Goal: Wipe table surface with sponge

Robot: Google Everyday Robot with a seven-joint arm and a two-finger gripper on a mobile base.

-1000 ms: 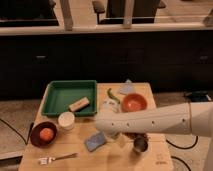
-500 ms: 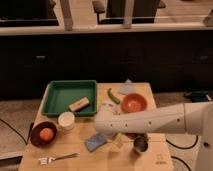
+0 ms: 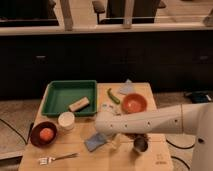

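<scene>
Camera view shows the sponge (image 3: 95, 142) lying flat on the near middle of the table surface (image 3: 115, 162), just left of the gripper (image 3: 113, 142). The gripper hangs low over the wood with its jaws spread and holds nothing; whether it touches the sponge's edge cannot be told.

On the pale plank top a green tray (image 3: 70, 97) sits far left with a tan block (image 3: 79, 104) in it. A white cup (image 3: 66, 120) stands near it, a dark bowl (image 3: 42, 134) at the left edge, and a fork (image 3: 57, 158) at the near left. An orange bowl (image 3: 134, 104) lies far right and a metal cup (image 3: 140, 145) just right of the gripper. Dark cabinets run along the back of the room.

A white arm (image 3: 155, 120) reaches in from the right, nearly level above the table's near half, bending down at its left end.
</scene>
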